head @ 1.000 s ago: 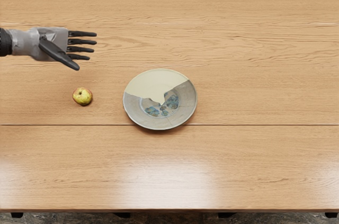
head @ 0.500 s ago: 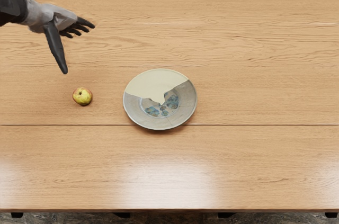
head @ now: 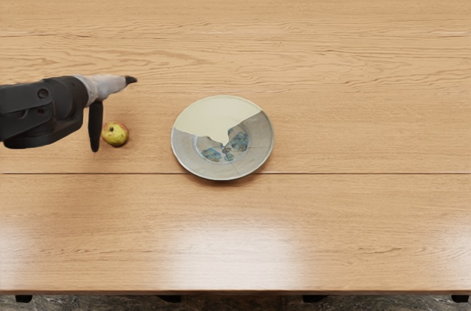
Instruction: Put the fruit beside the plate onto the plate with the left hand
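A small yellow-green fruit with a red blush (head: 115, 134) lies on the wooden table, left of a round plate (head: 222, 137) glazed cream and grey with blue marks. My left hand (head: 104, 104) reaches in from the left edge and hovers right beside and above the fruit. Its thumb hangs down just left of the fruit, and the other fingers stretch rightward behind it. The hand is open and holds nothing. The plate has nothing on it.
The table (head: 331, 223) runs wide in all directions, with a seam across it just below the plate. A wall edge shows along the top.
The left hand dropped from the far left back of the table toward me and now sits at the fruit, with the forearm lower in the picture. Fruit and plate have not moved.
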